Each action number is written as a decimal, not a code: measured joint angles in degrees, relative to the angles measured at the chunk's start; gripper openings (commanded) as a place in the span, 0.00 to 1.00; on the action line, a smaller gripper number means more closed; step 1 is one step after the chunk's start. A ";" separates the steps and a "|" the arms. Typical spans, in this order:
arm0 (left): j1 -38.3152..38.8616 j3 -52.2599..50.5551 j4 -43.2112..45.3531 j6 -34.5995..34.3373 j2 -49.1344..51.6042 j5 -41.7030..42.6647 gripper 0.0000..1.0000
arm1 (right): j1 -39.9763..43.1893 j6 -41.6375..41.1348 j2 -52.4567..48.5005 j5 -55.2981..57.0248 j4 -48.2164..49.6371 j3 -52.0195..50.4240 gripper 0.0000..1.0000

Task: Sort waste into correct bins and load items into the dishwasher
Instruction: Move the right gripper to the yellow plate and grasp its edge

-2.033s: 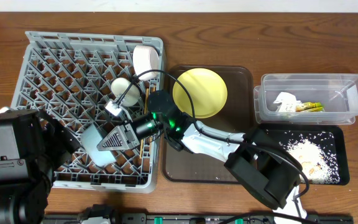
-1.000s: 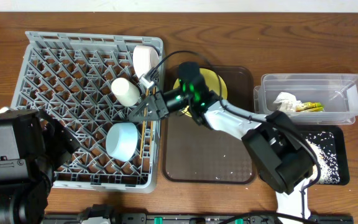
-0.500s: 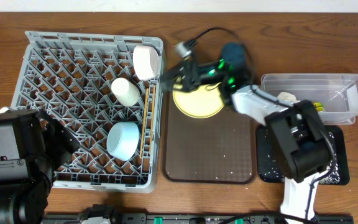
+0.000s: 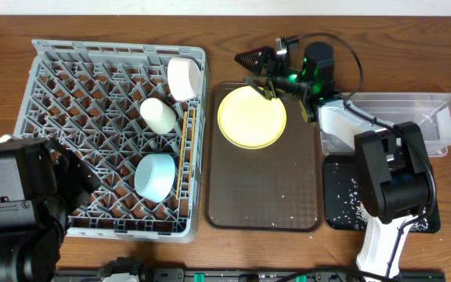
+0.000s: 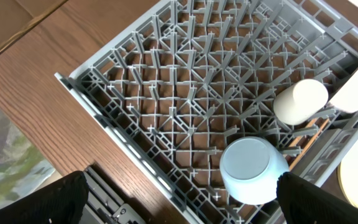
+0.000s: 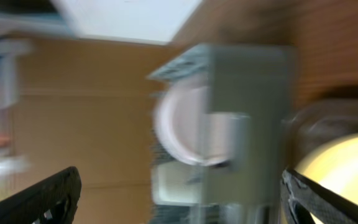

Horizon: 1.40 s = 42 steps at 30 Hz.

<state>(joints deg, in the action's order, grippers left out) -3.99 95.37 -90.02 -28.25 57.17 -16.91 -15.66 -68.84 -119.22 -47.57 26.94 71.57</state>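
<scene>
One dish is not yet racked: the yellow plate (image 4: 251,117), flat on the brown tray (image 4: 265,196). Our right gripper (image 4: 252,57) hovers just past the plate's far rim, fingers spread and empty, so the plate lies back toward our base. Being round, it has no long axis. Our left gripper (image 5: 182,190), also spread, hangs over the rack (image 4: 77,94), farther off. We read no writing anywhere.

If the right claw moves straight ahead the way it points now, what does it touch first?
Probably the right rim of the large grey plastic dish rack, beside the pale cream bowl standing in it. The right claw might pass above; height is unclear.
</scene>
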 measured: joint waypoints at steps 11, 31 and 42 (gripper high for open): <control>0.00 0.00 0.02 -0.02 0.02 0.00 0.98 | -0.83 28.89 1.77 15.50 -48.13 14.88 0.99; 0.00 0.00 0.00 0.00 0.04 0.00 0.98 | -15.30 52.81 6.60 48.06 -74.25 21.29 0.40; 0.00 0.00 0.00 0.00 0.04 0.02 0.98 | -14.97 49.55 4.66 49.29 -65.00 12.83 0.02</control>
<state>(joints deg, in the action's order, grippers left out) -3.99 95.37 -90.02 -28.25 57.21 -16.88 -30.63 -19.29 -114.56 1.72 -38.06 84.40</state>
